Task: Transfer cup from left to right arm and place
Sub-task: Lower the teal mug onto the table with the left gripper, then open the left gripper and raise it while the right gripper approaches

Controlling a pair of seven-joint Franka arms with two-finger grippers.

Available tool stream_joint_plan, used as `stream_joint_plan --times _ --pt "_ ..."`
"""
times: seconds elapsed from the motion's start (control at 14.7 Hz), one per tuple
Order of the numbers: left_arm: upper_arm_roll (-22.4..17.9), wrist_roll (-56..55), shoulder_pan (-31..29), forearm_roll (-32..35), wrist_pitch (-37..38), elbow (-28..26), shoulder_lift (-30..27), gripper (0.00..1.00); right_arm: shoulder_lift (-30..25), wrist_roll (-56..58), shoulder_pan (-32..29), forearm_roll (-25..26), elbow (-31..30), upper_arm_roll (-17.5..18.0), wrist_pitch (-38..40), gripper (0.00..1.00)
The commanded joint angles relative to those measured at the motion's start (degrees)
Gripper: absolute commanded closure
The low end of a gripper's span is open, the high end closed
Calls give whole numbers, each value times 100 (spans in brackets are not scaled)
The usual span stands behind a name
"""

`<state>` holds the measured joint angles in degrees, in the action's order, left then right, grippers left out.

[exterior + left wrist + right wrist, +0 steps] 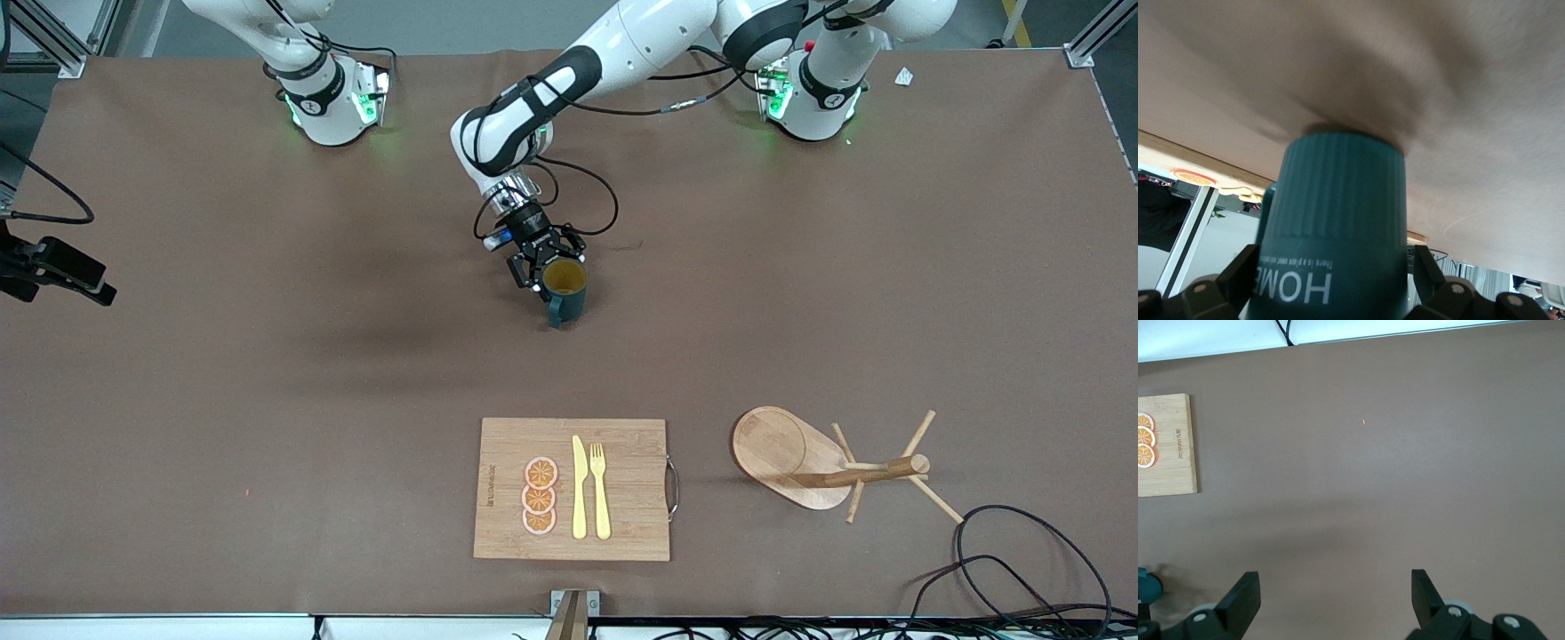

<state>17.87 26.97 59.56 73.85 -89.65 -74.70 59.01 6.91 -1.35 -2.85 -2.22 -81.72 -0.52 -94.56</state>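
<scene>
Front view shows you the cup [566,289] standing upright on the table [267,400], mouth up, long axis vertical, handle pointing toward the front camera. Your left gripper [549,269] straddles it, fingers [1238,277] spread just clear of its ribbed sides. Your right gripper [1335,593] waits over bare table, jaws wide, holding nothing, well apart from the cup.

I work in a robotics lab: aluminium framing [53,40] and loose cables [1022,569] edge my brown-covered counter [267,400].
</scene>
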Motion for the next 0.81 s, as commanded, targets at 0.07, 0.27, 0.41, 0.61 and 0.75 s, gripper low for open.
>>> stream_joint_plan --times 0.07,0.27,0.41,0.61,0.75 --pt "85 19 293 -308 360 87 -213 0 -14 73 -146 -16 -20 70 17 0" --pt "374 -16 302 -406 518 96 -468 0 12 65 -146 -16 -20 70 0 0" --pt "507 -51 302 -415 694 96 -705 0 4 82 -111 -16 -63 70 43 0" --pt "542 -87 259 -651 853 87 -1171 0 4 -5 -58 -103 -46 105 401 0" --pt "499 -462 145 -888 862 52 -1636 0 -5 -76 64 -418 -46 184 710 0"
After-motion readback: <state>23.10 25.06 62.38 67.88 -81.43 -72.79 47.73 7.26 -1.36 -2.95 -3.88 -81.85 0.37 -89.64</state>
